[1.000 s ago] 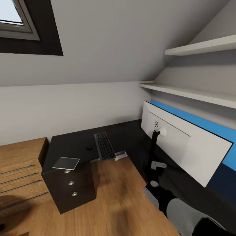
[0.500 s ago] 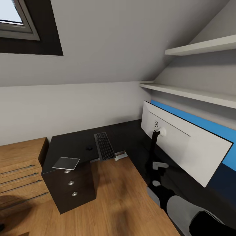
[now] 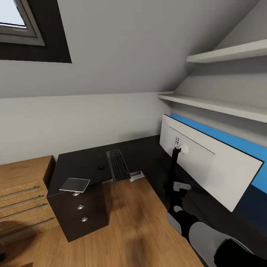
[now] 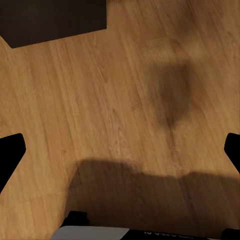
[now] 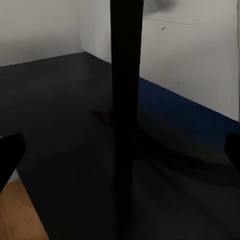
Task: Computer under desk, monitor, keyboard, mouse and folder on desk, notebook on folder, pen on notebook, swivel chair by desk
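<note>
Clearly both end effectors spread apart, right end effector (image 5: 120,150) facing monitor (image 3: 207,167) stand, keyboard (image 3: 118,170) overhanging desk (image 3: 81,163) edge

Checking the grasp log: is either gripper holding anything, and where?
Nothing is held. The right gripper is open around the monitor stand; the left gripper is open over floor.

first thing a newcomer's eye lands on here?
The wide monitor, standing on the right wing of the black L-shaped desk with its pale back toward the camera, the right arm reaching at its thin black stand. Next, the keyboard on the far wing, its near end overhanging the edge, and the grey notebook on the corner above the drawers.
</note>
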